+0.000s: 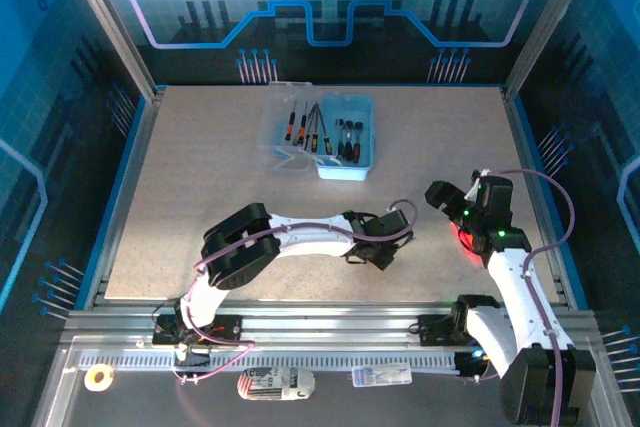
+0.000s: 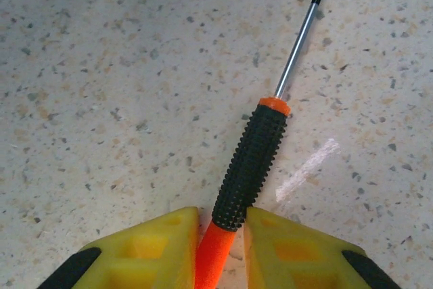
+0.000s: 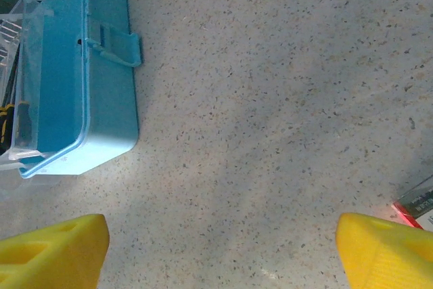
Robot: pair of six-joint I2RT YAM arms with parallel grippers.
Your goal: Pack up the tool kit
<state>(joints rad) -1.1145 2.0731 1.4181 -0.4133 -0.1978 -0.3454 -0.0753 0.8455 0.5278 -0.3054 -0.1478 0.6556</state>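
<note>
Yellow fingers of the left gripper (image 2: 222, 225) are narrowed onto the orange butt of a screwdriver (image 2: 254, 160), whose black grip and shaft run out toward one o'clock over the speckled table (image 2: 101, 99). In the top view the tool kit box (image 1: 340, 173) sits open at about twelve o'clock from that gripper, well apart, its long axis twelve-to-six, so the carry likely goes straight up-table. The right gripper (image 3: 223, 245) is spread wide, holding nothing, the box at its ten o'clock.

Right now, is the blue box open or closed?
Open. The box has its clear lid swung back flat beside it, and screwdrivers show inside the uncovered box.
</note>
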